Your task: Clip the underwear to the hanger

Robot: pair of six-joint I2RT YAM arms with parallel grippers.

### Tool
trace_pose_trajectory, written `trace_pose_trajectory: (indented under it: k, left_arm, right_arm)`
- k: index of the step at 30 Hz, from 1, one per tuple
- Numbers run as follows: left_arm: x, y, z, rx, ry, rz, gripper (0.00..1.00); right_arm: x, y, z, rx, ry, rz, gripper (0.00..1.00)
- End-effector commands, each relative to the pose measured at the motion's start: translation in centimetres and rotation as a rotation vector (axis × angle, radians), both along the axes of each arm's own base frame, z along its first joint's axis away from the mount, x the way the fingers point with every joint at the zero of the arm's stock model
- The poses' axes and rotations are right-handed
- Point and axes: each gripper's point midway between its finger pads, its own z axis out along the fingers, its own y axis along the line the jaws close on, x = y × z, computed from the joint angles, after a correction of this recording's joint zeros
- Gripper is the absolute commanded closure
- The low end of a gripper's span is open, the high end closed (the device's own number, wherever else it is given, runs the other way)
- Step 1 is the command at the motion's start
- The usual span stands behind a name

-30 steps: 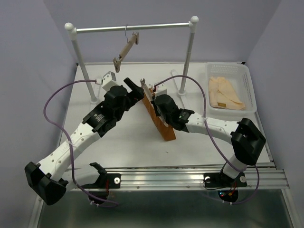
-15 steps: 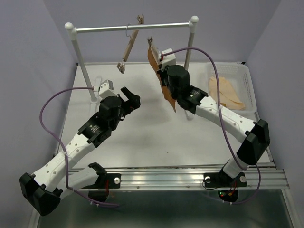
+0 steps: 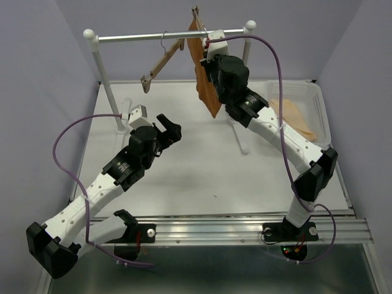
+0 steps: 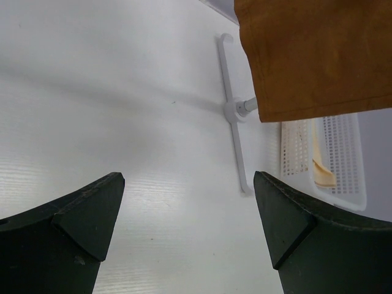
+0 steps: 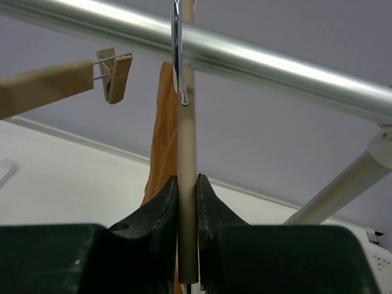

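Note:
My right gripper [image 3: 207, 54] [image 5: 187, 184] is shut on the light-wood bar of the hanger [image 5: 187, 153], held up at the steel rail [image 5: 257, 61]. Its wire hook [image 5: 176, 43] lies across the rail. The rust-brown underwear [image 3: 203, 67] hangs from this hanger and also shows in the right wrist view [image 5: 160, 141] and in the left wrist view [image 4: 312, 55]. My left gripper [image 3: 168, 127] [image 4: 190, 208] is open and empty, well above the table, well left of and below the underwear.
A second wooden hanger [image 3: 160, 64] [image 5: 49, 82] with clips hangs tilted on the rail, left of mine. The rail stands on white posts [image 3: 104, 79] with feet [image 4: 233, 122]. A white basket [image 3: 321, 116] with pale cream garments [image 3: 294, 119] sits at right.
My right arm has lifted the hanger with the underwear from the table up to the rail. My left gripper stayed open and hardly moved.

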Motion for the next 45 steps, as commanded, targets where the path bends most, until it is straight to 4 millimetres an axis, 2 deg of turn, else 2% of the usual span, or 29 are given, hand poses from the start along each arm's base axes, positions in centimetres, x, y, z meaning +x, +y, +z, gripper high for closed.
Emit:
trace_pose_trajectory:
  k: [1,2,3,8,13,14,15,16,19,20,21,27,29,31,32,33,34,35,38,40,41,42,43,45]
  left_arm:
    - [0.2,-0.2,1.2,-0.033,-0.047,0.003,0.01]
    - [0.2,-0.2,1.1,-0.033,-0.044,0.002,0.01]
    - [0.2,-0.3,1.2,-0.034,-0.045,0.002,0.01]
    - [0.2,-0.1,1.3,-0.037,-0.05,0.01,0.01]
    - [0.3,0.1,1.1,-0.035,-0.04,0.026,0.01]
    - [0.3,0.1,1.1,-0.041,-0.035,0.031,0.01]
    - [0.3,0.1,1.3,-0.041,-0.035,0.032,0.01]
    - [0.4,0.1,1.3,-0.038,-0.035,0.033,0.01]
    - [0.6,0.1,1.1,-0.031,-0.03,0.041,0.01]
    - [0.7,0.1,1.1,-0.025,-0.028,0.041,0.01]
    - [0.9,0.1,0.8,-0.013,-0.02,0.046,0.01]
    - [1.7,0.1,0.6,0.014,-0.009,0.07,0.01]
    - [2.0,-0.2,0.5,0.022,-0.011,0.068,0.01]
    - [2.4,-0.4,0.1,0.029,-0.005,0.07,0.01]
    - [2.6,-0.5,-0.2,0.04,0.0,0.063,0.01]
    - [2.9,-0.4,-0.2,0.042,0.001,0.063,0.01]
    - [3.2,-0.7,-0.8,0.051,0.018,0.054,0.01]
    - [3.5,-0.8,-0.9,0.054,0.023,0.052,0.01]
    - [4.6,-1.0,-1.9,0.064,0.057,0.034,0.01]
    - [5.3,-1.3,-3.1,0.068,0.096,0.008,0.01]
    - [5.6,-1.6,-3.2,0.065,0.098,-0.003,0.01]
    - [5.8,-1.7,-3.4,0.064,0.105,-0.011,0.01]
    - [6.2,-1.9,-3.9,0.064,0.119,-0.021,0.01]
    - [6.6,-2.3,-3.7,0.066,0.116,-0.033,0.01]
  right_arm:
    - [1.5,-2.3,4.4,0.056,-0.096,-0.074,0.99]
    - [2.1,-1.8,3.2,0.036,-0.066,-0.068,0.99]
    - [2.6,-2.5,3.9,0.049,-0.073,-0.083,0.99]
    - [4.8,-3.7,2.3,0.083,-0.023,-0.097,0.99]
    - [4.5,-2.7,0.3,0.093,0.032,-0.045,0.99]
    - [4.2,-2.9,0.3,0.101,0.04,-0.043,0.95]
    - [4.1,-2.7,-0.8,0.111,0.064,-0.038,0.91]
    - [3.9,-2.6,-1.1,0.115,0.074,-0.028,0.71]
    - [2.8,-2.7,-1.8,0.125,0.112,0.003,0.3]
    - [2.3,-2.9,-1.7,0.14,0.115,0.004,0.06]
    - [2.0,-3.1,-1.7,0.135,0.123,0.005,0.0]
    - [-0.1,-4.8,-1.1,0.164,0.157,-0.014,0.0]
    - [-1.6,-5.4,-1.3,0.172,0.196,-0.003,0.0]
    - [-3.4,-6.1,-0.3,0.216,0.198,0.02,0.0]
    - [-3.9,-6.2,-1.1,0.215,0.221,0.03,0.0]
    - [-4.5,-6.4,-1.0,0.241,0.227,0.031,0.0]
    - [-5.7,-7.1,-0.2,0.255,0.222,0.042,0.0]
    - [-6.2,-7.5,-1.0,0.273,0.239,0.032,0.0]
    - [-8.4,-9.2,-0.8,0.302,0.241,0.026,0.0]
    - [-9.7,-9.5,-0.6,0.296,0.236,0.061,0.0]
    - [-10.2,-9.6,-0.2,0.304,0.227,0.076,0.0]
    - [-11.3,-9.9,1.2,0.315,0.193,0.108,0.0]
    - [-11.6,-9.5,1.6,0.311,0.175,0.149,0.0]
    - [-12.1,-9.7,2.4,0.307,0.153,0.163,0.0]
